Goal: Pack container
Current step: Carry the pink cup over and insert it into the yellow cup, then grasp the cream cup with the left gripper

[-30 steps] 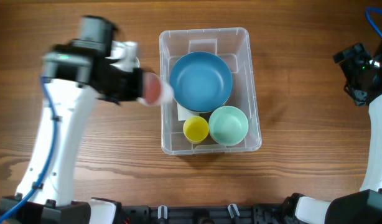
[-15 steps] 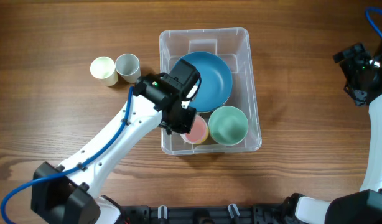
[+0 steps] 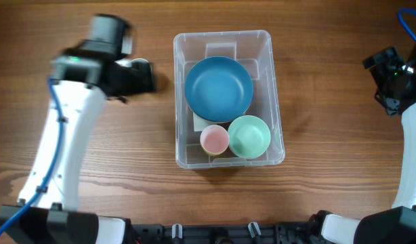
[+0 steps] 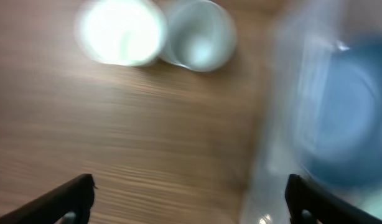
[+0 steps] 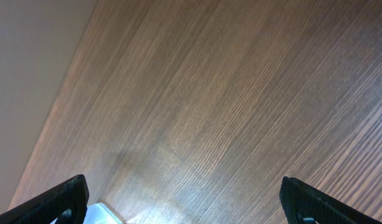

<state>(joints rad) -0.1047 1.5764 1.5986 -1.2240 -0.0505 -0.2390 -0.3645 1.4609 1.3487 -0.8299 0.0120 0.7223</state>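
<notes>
The container (image 3: 221, 33) is a clear rectangular bin in the middle of the table. Inside lie a big blue bowl (image 3: 219, 88), a mint green bowl (image 3: 249, 135) and a pink cup (image 3: 214, 139). My left gripper (image 3: 144, 76) hangs blurred to the bin's left, outside it. In the left wrist view it (image 4: 190, 196) is open over bare wood with nothing between its fingers; the container wall (image 4: 275, 130) and blue bowl (image 4: 346, 118) show at the right. My right gripper (image 3: 391, 74) stays at the far right edge, open (image 5: 185, 196) and holding nothing.
Two small cups stand side by side on the wood ahead of the left gripper, a cream cup (image 4: 121, 31) and a pale grey cup (image 4: 199, 34). The left arm hides them in the overhead view. Below the right gripper is bare wooden tabletop (image 5: 216, 93).
My left gripper carried the pink cup into the container, let it go onto the yellow cup, opened, and swung back left out of the bin. The right arm has not moved.
</notes>
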